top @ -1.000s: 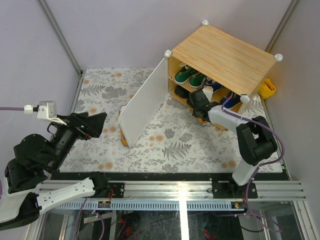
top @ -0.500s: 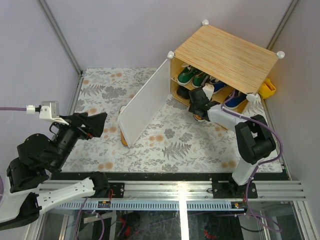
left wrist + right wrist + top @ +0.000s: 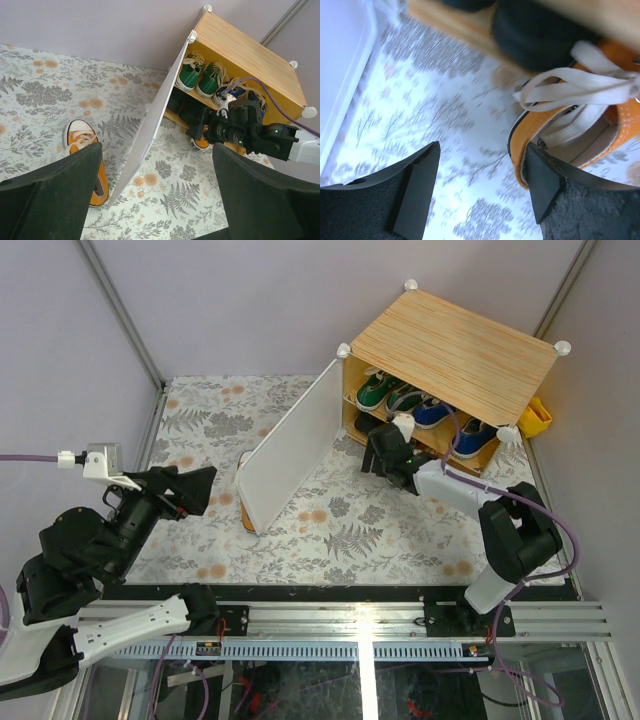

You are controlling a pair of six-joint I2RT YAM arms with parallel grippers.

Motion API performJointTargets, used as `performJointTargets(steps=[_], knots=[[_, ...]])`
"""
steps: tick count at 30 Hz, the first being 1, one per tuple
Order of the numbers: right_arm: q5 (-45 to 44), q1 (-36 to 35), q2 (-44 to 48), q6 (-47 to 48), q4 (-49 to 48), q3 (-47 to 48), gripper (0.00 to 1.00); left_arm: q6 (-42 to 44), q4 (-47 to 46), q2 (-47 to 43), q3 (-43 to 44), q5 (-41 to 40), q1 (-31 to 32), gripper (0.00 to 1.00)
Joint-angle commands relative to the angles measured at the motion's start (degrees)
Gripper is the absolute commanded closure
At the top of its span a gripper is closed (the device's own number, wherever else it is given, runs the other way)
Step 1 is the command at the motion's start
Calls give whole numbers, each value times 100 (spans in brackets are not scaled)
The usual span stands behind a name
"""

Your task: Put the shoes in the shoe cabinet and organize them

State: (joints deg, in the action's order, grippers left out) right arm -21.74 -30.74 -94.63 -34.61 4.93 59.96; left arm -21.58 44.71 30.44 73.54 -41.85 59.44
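Top external: green shoes (image 3: 378, 390), blue shoes (image 3: 437, 413) and black shoes (image 3: 186, 111) were seen shelved in the shoe cabinet (image 3: 450, 340); one orange shoe (image 3: 570, 135) was left just ahead of the right gripper (image 3: 480, 155), jaws parted and empty, the other orange shoe (image 3: 85, 150) found unshelved below the left gripper (image 3: 157, 155), jaws spread.

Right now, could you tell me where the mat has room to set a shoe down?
The mat is bare between the open door and the right arm, and in the far left corner by the walls. Crowded: the cabinet mouth, where the open right gripper hovers by an orange shoe; a second orange shoe lies just left of the door.
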Motion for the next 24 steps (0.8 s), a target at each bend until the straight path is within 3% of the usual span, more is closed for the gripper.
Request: performJointTargets(steps=[1, 8, 15, 20, 24], knots=[[233, -940, 389, 270, 277, -4, 26, -67, -145, -119, -78, -30, -3, 10], [280, -2043, 708, 358, 481, -196, 26, -183, -5, -179, -71, -114, -4, 6], [-772, -2093, 749, 335, 1127, -260, 23, -240, 89, -207, -22, 4, -4, 6], [-342, -2214, 1193, 844, 1052, -256, 25, -254, 161, -308, -4, -101, -4, 6], [-924, -2275, 1309, 974, 1463, -105, 25, -236, 161, -273, 90, -84, -4, 6]])
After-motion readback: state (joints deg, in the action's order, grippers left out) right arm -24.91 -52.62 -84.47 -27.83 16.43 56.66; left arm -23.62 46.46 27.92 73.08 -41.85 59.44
